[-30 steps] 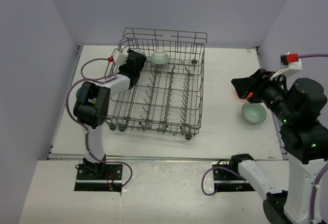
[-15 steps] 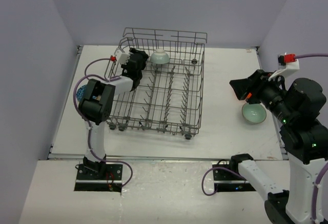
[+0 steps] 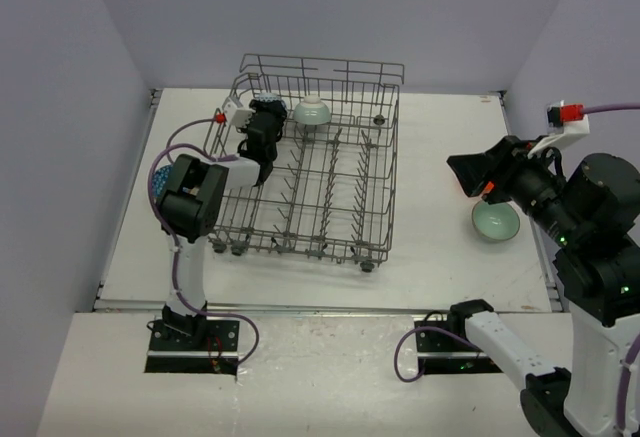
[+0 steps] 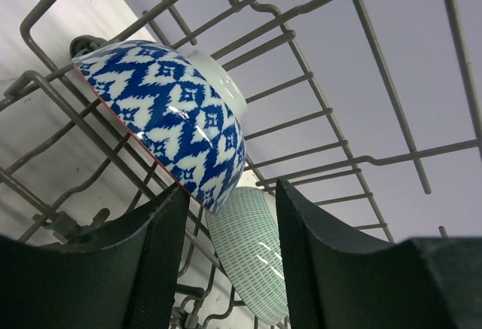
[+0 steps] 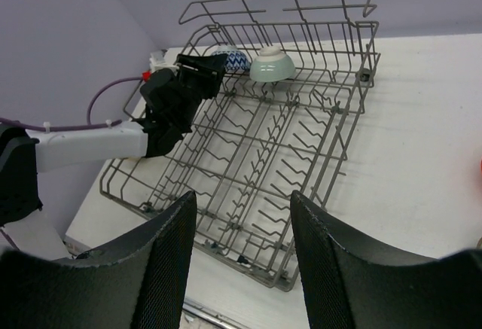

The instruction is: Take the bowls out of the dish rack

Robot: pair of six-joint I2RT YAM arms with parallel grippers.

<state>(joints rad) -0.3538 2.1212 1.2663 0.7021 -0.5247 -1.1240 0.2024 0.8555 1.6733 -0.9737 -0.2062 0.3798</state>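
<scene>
Close the left pincer (image 4: 232, 216) evenly on the rim of the blue-and-white bowl (image 4: 173, 118), then lift clear of the dish rack (image 3: 330, 187) wires. Standing apart, not yet clamped; bowl tilted in the far left rack corner, rim just inside the gap. Right pincer (image 5: 242, 201) apart, empty, above the bench (image 3: 440, 247).

Rack (image 3: 320, 172) far-left corner: tight, wires crowd my left pincer (image 4: 232, 193) at blue bowl (image 4: 169, 111), green bowl (image 3: 311, 111) just beside | rack middle: I see only tines, open from above | counter (image 3: 430, 157) right of rack: open up to loose bowl (image 3: 495, 221)
</scene>
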